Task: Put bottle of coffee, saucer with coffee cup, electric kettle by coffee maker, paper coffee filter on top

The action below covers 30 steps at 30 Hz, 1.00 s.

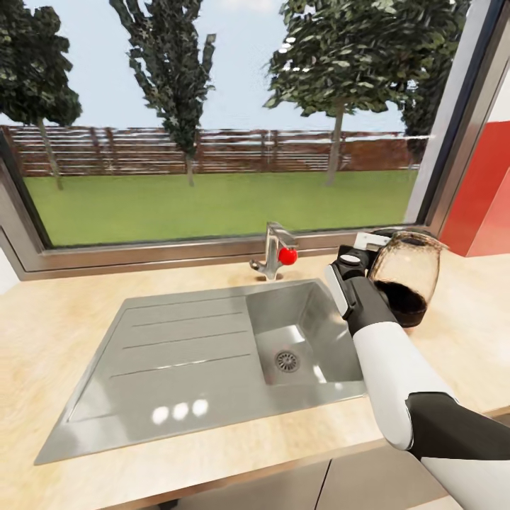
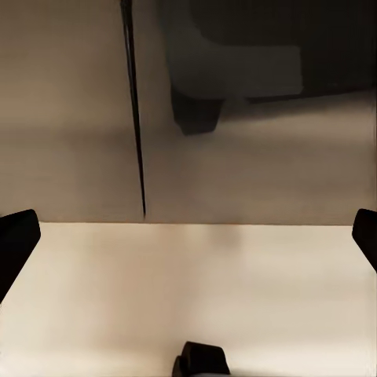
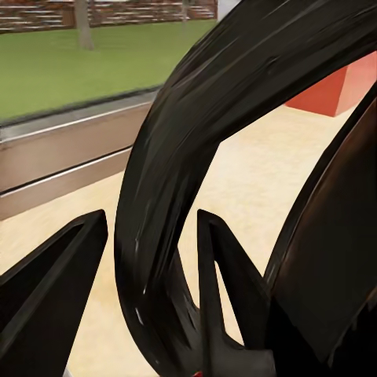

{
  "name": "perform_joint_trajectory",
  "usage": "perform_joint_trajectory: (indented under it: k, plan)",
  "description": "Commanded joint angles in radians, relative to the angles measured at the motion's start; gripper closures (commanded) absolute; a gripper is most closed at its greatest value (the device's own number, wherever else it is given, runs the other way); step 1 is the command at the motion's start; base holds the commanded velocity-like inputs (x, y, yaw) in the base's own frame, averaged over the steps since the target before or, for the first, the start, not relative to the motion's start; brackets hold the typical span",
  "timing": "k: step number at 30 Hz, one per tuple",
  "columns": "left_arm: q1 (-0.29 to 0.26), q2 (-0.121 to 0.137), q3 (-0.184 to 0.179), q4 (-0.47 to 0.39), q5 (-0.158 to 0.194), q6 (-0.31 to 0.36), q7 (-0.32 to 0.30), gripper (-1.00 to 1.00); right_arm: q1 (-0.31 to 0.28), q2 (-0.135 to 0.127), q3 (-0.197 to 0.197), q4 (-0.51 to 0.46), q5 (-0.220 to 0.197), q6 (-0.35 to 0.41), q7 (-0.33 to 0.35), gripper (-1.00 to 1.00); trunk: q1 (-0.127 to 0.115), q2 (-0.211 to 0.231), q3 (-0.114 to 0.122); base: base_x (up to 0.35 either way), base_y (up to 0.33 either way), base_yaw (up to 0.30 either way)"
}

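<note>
Open countertop (image 1: 57, 333) left of sink (image 1: 212, 354)

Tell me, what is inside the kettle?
The kettle has clear glass: its lower part looks dark, above that it looks empty. The right gripper and arm cover its handle side, so that part cannot be seen.

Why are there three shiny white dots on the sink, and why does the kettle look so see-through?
Head view: the dots are light glaring off the steel sink; the glass electric kettle lets the counter show through. Right wrist view: the right gripper sits either side of the kettle's glossy, streaky handle.
</note>
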Motion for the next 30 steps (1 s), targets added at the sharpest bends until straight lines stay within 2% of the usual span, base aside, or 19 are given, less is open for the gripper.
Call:
perform_joint_trajectory:
  k: [1, 12, 19, 30]
  plan:
    - [0.000, 0.001, -0.003, -0.001, 0.010, -0.001, -0.004, -1.00, -0.001, 0.001, -0.001, -0.001, 0.002, 0.006, -0.001, 1.00, -0.004, 0.007, 0.002, 0.000, 0.000, 0.000]
    - [0.000, 0.001, -0.004, -0.001, 0.010, 0.000, -0.004, -1.00, -0.001, 0.001, 0.001, -0.044, 0.002, 0.011, -0.006, 1.00, -0.008, 0.014, 0.006, -0.024, 0.000, 0.000]
    - [0.000, 0.001, -0.003, -0.001, 0.010, -0.001, -0.004, -1.00, -0.001, 0.001, 0.000, -0.048, 0.002, 0.012, -0.007, 1.00, -0.008, 0.014, 0.006, -0.186, 0.000, 0.000]
    - [0.000, 0.001, -0.003, -0.001, 0.010, -0.001, -0.004, -1.00, -0.001, 0.001, 0.002, -0.046, 0.002, 0.012, -0.005, 1.00, -0.008, 0.014, 0.006, -0.313, 0.000, 0.000]
